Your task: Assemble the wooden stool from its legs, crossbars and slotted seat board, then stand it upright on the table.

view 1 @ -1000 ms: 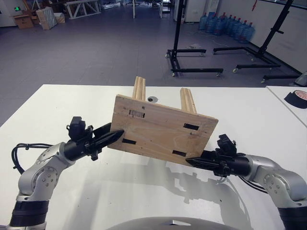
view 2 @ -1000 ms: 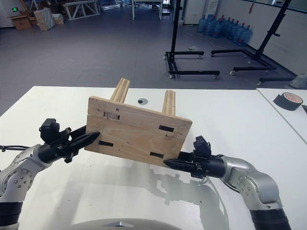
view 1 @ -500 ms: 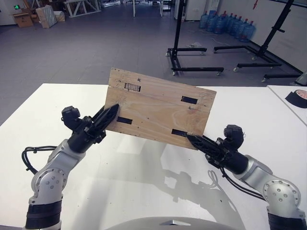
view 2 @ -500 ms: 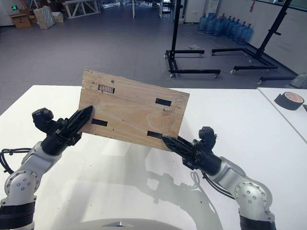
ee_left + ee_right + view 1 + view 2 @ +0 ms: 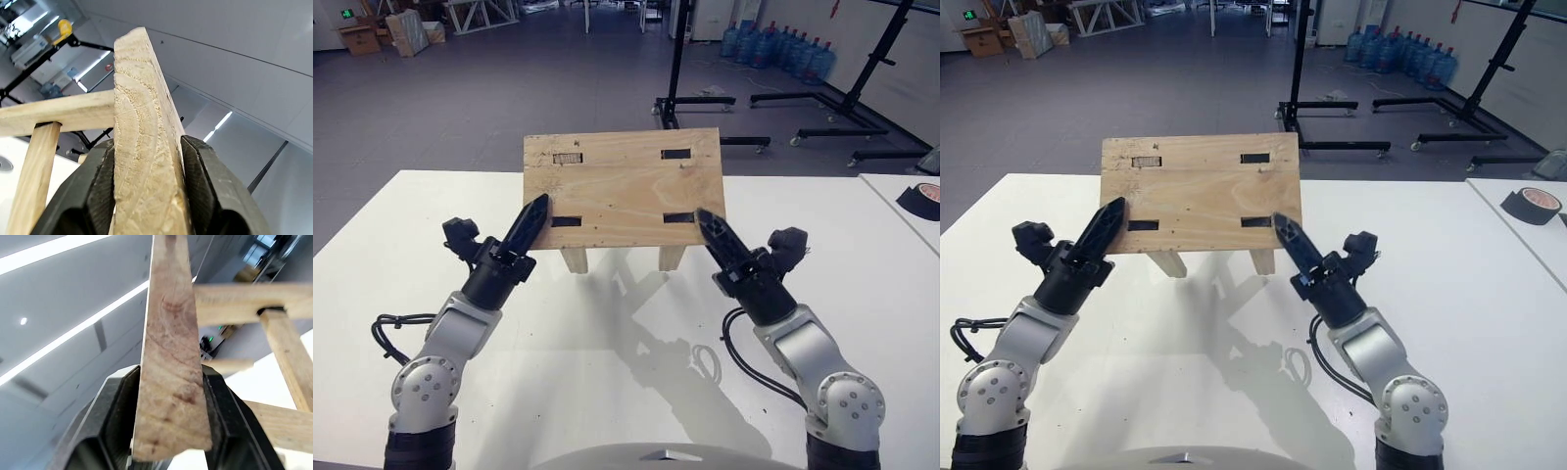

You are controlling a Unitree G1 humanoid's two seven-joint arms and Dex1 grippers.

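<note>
The assembled wooden stool is upright, and its slotted seat board tilts slightly toward me. Two leg ends show under the front edge, at or just above the white table; I cannot tell whether they touch it. My left gripper is shut on the board's left edge and my right gripper on its right edge. In the left wrist view the fingers clamp the board edge, with a crossbar and leg beyond. The right wrist view has the board edge between the fingers.
A black tape roll lies at the far right on a neighbouring table. The shadow of a loop of the right arm's cable falls on the table in front of the stool. Black wheeled racks stand on the floor beyond the table.
Both arms have swung the stool from lying back, legs pointing away, to upright with legs down. The grippers rose and turned steeply upward, keeping hold of the board's edges.
</note>
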